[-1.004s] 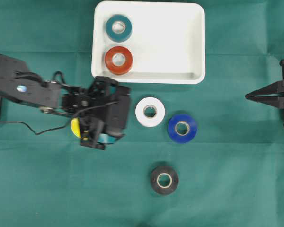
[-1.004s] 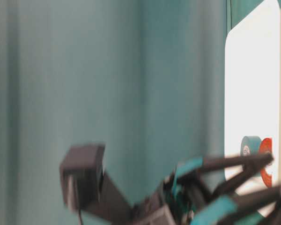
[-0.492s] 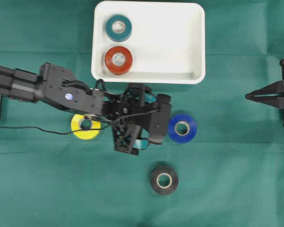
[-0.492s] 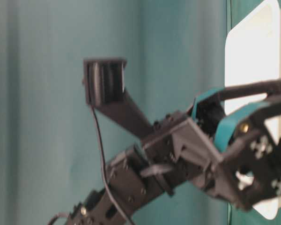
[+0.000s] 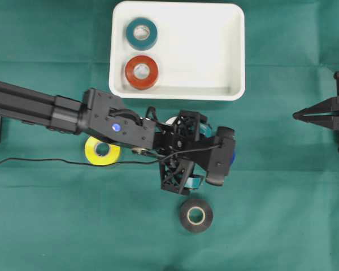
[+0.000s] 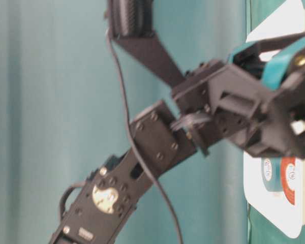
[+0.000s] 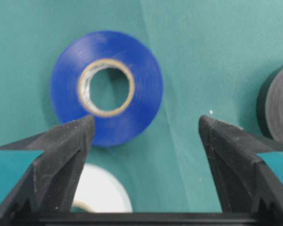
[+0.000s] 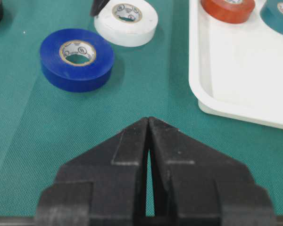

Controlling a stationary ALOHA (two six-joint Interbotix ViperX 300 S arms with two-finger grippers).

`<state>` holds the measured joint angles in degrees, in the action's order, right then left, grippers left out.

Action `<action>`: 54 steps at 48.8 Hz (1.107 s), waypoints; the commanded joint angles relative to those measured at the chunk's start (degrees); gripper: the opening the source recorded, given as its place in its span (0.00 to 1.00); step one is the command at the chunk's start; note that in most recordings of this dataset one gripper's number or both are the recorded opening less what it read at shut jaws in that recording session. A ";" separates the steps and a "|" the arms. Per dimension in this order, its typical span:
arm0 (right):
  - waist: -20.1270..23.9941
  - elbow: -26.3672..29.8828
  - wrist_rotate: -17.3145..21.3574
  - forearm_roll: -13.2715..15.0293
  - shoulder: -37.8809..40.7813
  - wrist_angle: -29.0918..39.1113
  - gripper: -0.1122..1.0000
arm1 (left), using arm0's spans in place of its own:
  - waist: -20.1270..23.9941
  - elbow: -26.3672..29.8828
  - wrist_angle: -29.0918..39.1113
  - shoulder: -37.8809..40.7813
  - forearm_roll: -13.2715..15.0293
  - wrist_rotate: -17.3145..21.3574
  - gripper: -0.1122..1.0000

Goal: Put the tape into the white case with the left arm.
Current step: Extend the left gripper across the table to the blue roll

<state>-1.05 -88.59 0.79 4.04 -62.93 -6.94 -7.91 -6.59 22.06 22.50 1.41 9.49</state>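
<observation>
The white case (image 5: 235, 56) stands at the back with a teal tape (image 5: 141, 33) and a red tape (image 5: 141, 71) in it. My left gripper (image 5: 199, 155) hovers open and empty over the cloth. In the left wrist view the blue tape (image 7: 107, 87) lies flat just beyond the left fingertip (image 7: 80, 129) of that gripper (image 7: 146, 127), and the white tape (image 7: 101, 190) shows under it. From overhead only slivers of the white roll (image 5: 172, 119) and blue roll (image 5: 233, 158) show past the arm. My right gripper (image 5: 296, 115) rests shut at the right edge.
A black tape (image 5: 196, 215) lies just in front of the left gripper and a yellow tape (image 5: 101, 151) under the left forearm. A thin cable (image 5: 45, 161) trails left across the cloth. In the right wrist view the case's (image 8: 236, 61) near corner lies right of the blue tape (image 8: 77, 59).
The left arm has swung right, off the yellow tape and across the white tape, and now covers the white and blue rolls. Its jaws stayed open. The right arm has not moved.
</observation>
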 commanded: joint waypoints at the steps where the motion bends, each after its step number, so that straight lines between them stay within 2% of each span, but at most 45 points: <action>1: 0.00 0.62 -0.09 0.00 0.26 -0.70 0.02 | -0.53 3.16 0.53 0.18 -0.18 1.67 0.89; 9: 0.00 0.53 0.00 0.00 0.35 -0.70 0.02 | -0.88 6.50 2.99 2.55 -0.18 4.13 0.89; 25: 0.00 0.44 0.00 0.00 0.35 -0.79 0.02 | -0.88 8.79 3.87 5.01 -0.18 4.04 0.89; 45: 0.00 0.18 0.00 0.00 0.35 -1.14 0.02 | 0.00 10.20 3.87 8.61 -0.18 3.87 0.80; 50: 0.00 0.18 0.00 0.09 0.35 -1.05 0.02 | 0.00 10.28 3.87 8.53 -0.18 3.87 0.74; 54: 0.00 0.18 0.00 0.00 0.35 -1.05 0.02 | 0.00 10.28 3.87 8.09 -0.18 3.87 0.62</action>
<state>-1.05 -88.95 0.79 4.04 -62.93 -7.38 -8.35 2.55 26.10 32.08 1.32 13.36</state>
